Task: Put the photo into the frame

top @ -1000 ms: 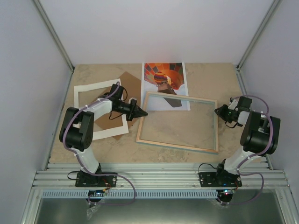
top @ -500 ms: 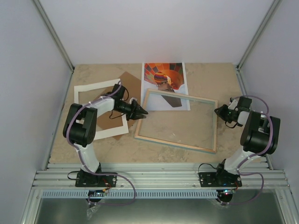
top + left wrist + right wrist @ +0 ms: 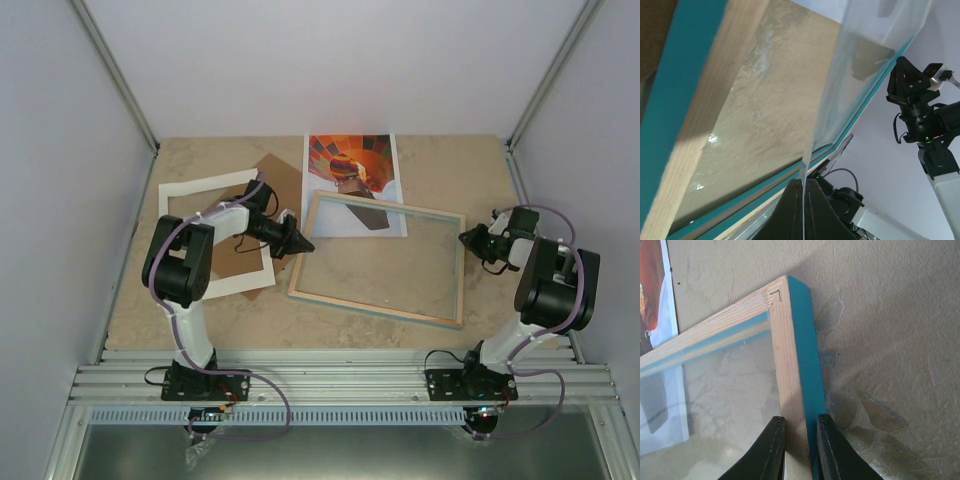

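The frame [image 3: 380, 305] lies in the middle of the table with its bare wood face up. The photo [image 3: 350, 165] lies picture up behind it, its near edge under the frame's far rim. My left gripper [image 3: 303, 243] is at the frame's left rim. In the left wrist view it [image 3: 804, 182] is shut on the edge of a thin clear pane [image 3: 865, 60] that rises off the frame [image 3: 695, 100]. My right gripper [image 3: 466, 240] is at the right rim. In the right wrist view it [image 3: 801, 427] grips the rim [image 3: 790, 355] from both sides. The photo [image 3: 652, 300] shows at the left.
A white cardboard mat [image 3: 215, 190] lies at the left under my left arm. It rests on a brown backing board [image 3: 280, 175]. White walls with metal posts close in the table on three sides.
The frame's left end has shifted slightly toward the back left. My left arm's elbow has swung back. The right arm has not moved.
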### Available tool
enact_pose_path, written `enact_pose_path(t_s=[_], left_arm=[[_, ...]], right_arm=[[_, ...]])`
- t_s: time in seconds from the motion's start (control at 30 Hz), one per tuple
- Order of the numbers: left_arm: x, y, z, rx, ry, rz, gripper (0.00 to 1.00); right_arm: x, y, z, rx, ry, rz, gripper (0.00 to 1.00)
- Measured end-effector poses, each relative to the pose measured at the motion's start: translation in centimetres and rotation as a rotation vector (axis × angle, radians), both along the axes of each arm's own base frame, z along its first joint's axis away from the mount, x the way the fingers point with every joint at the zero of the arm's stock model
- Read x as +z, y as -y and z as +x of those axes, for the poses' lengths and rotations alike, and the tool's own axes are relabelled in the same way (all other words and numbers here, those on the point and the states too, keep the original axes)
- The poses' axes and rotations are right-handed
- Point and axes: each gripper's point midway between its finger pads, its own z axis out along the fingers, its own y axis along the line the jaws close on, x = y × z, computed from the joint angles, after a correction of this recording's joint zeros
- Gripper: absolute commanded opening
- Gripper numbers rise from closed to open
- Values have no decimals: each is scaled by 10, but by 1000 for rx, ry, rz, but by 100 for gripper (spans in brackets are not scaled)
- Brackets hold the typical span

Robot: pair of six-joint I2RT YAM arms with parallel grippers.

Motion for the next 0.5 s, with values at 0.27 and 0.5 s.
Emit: enact_pose_path(t_s=[0.27, 0.5], left_arm=[[14, 6, 5, 33, -52, -79, 0], [34, 8, 12, 72, -88, -170, 0]], right_arm=[[0, 0, 1, 0, 2, -1, 1], [0, 1, 1, -2, 4, -2, 0]])
